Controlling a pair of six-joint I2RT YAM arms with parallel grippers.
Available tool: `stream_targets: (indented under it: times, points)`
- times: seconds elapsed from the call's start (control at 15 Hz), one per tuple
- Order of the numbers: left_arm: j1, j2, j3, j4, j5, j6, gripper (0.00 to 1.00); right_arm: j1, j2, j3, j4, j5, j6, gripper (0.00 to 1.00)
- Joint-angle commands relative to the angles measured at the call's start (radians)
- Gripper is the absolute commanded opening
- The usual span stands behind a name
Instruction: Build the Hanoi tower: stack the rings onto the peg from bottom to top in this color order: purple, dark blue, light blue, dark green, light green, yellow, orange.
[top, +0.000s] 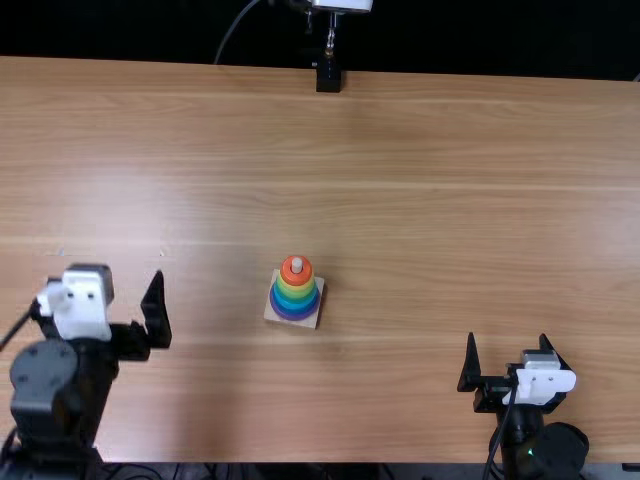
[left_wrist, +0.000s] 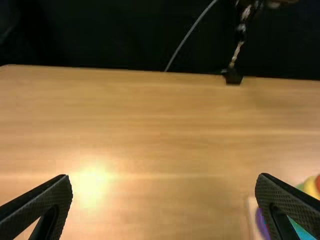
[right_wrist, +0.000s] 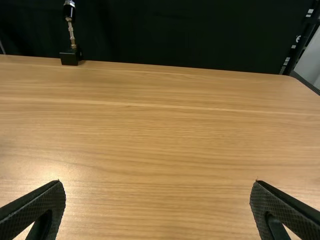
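The jaws of the left gripper (top: 131, 278) are noted as spread wide at the left of the tabletop (top: 430, 200). The jaws of the right gripper (top: 508, 340) are likewise found parted, near the tabletop's near edge at the right. In the left wrist view, part of the ring stack is covered by one finger. The stack is located between the two grippers, well apart from both in the top view, and is seated on a pale square base (top: 270, 314). The purple ring (top: 295, 316) is recorded lowest, with blue and green rings above it, then the yellow ring (top: 296, 289) and the orange ring (top: 287, 272) uppermost. The tip of the peg (top: 297, 265) is exposed at the top. The separate green shades cannot be told with confidence. At the far edge, a black mount (top: 328, 77) is observed.
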Motion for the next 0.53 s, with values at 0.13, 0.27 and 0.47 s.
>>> stream_targets:
  times: [0.13, 0.27, 0.47]
  points:
    - [0.001, -0.269, -0.233, 0.044, -0.021, 0.006, 1.0, -0.007, -0.013, -0.068, -0.072, 0.002, 0.002, 1.0]
    - [0.004, -0.348, -0.332, 0.042, -0.019, 0.006, 1.0, -0.007, -0.013, -0.068, -0.072, 0.0, 0.002, 1.0]
    - [0.006, -0.46, -0.457, 0.042, -0.019, 0.006, 1.0, -0.007, -0.013, -0.068, -0.072, 0.002, 0.002, 1.0]
